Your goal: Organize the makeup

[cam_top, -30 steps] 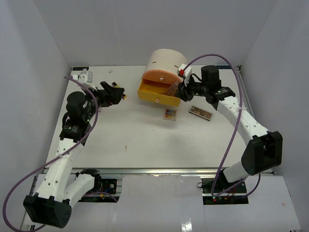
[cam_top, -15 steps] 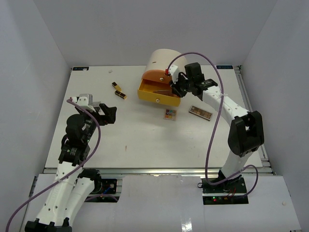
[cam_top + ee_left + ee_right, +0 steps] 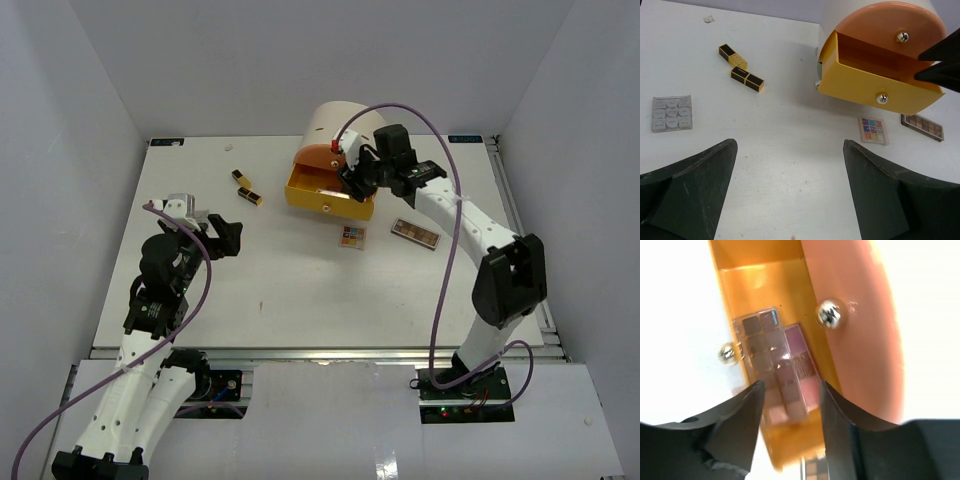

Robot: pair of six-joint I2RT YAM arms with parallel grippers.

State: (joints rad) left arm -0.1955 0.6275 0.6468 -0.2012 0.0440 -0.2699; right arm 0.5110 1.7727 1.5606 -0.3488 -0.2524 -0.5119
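Observation:
Two black-and-gold lipstick tubes (image 3: 245,187) lie at the back left, also in the left wrist view (image 3: 746,79). A colourful palette (image 3: 352,237) and a brown palette (image 3: 416,232) lie in front of the open yellow drawer (image 3: 325,203). A grey palette (image 3: 672,113) shows only in the left wrist view. My left gripper (image 3: 225,235) is open and empty above bare table (image 3: 790,142). My right gripper (image 3: 350,178) hangs open over the drawer (image 3: 790,385). Inside lie a brown-toned palette (image 3: 765,352) and a pink one (image 3: 802,357). No sponges show.
The cream cylindrical drawer unit (image 3: 335,125) stands at the back centre, its orange top drawer (image 3: 860,340) closed above the open yellow one. A small scrap (image 3: 232,147) lies near the back edge. Grey walls enclose the table on three sides.
My left arm has drawn back from the lipsticks toward the near left, leaving both tubes on the table. My right gripper has moved left over the drawer with its jaws apart.

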